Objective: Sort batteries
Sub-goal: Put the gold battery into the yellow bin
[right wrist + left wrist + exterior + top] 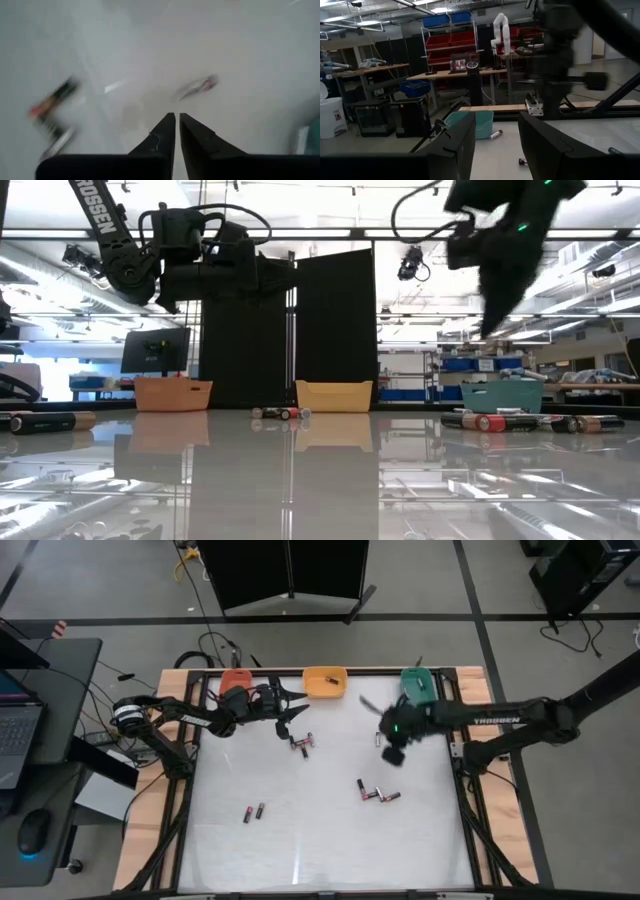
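Note:
Several small batteries lie on their sides on the white table: a few [303, 743] near the far middle, a cluster [376, 793] right of centre, and two [253, 812] toward the near left. My left gripper [290, 716] hovers open above the far left of the table, next to the red bin [237, 680]; nothing sits between its fingers [455, 145]. Blurred, my right gripper [392, 748] hangs above the table near the teal bin [418, 686], pointing steeply down. Its fingertips [176, 118] stand almost together with no battery showing between them.
Along the table's far edge stand three bins: red, orange [325, 680] and teal. Dark frame rails [190, 790] run along the table's left and right sides. The near half of the table holds little besides the two batteries at the near left and the cluster right of centre.

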You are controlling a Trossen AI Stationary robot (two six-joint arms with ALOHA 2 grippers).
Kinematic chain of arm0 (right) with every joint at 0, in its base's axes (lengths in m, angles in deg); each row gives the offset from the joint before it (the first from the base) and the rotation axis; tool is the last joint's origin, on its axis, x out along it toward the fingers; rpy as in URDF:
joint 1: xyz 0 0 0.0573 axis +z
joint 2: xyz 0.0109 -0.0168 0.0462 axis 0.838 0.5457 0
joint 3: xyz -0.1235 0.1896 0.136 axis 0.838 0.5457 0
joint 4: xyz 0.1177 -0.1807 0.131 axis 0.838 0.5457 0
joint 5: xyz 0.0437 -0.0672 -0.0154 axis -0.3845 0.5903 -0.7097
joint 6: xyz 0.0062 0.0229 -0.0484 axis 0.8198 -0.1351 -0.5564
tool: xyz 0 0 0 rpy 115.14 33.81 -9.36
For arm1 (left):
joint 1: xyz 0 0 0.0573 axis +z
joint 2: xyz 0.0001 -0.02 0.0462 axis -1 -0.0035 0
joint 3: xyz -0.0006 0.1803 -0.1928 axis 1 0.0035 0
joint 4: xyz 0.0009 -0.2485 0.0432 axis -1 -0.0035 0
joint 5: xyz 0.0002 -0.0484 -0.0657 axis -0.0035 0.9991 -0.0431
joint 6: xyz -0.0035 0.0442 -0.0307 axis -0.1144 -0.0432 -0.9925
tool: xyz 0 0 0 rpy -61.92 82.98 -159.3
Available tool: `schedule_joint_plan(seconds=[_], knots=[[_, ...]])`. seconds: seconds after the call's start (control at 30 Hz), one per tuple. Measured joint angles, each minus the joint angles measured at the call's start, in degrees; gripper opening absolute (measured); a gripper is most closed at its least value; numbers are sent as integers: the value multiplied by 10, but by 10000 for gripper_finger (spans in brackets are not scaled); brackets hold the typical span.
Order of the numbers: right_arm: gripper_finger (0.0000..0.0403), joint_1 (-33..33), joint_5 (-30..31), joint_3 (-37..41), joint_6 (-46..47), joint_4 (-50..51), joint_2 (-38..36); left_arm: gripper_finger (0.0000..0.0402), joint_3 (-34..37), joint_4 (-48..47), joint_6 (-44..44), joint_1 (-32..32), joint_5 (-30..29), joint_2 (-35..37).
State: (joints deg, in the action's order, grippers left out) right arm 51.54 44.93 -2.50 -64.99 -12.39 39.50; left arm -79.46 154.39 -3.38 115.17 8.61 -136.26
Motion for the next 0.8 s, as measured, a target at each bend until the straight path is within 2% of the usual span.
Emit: schedule_joint_plan(seconds=[0.17, 0.3, 0.5, 0.8], knots=[[80, 114, -15, 0, 56, 40, 1, 156, 0, 0, 1, 0, 0, 0], [126, 173, -32, 0, 62, 42, 9, 156, 0, -1, 1, 0, 0, 0], [171, 209, -41, 0, 76, 37, 60, 156, 0, -2, 2, 0, 0, 0], [176, 254, -77, 0, 14, -29, 146, 156, 0, -25, 2, 0, 0, 0]])
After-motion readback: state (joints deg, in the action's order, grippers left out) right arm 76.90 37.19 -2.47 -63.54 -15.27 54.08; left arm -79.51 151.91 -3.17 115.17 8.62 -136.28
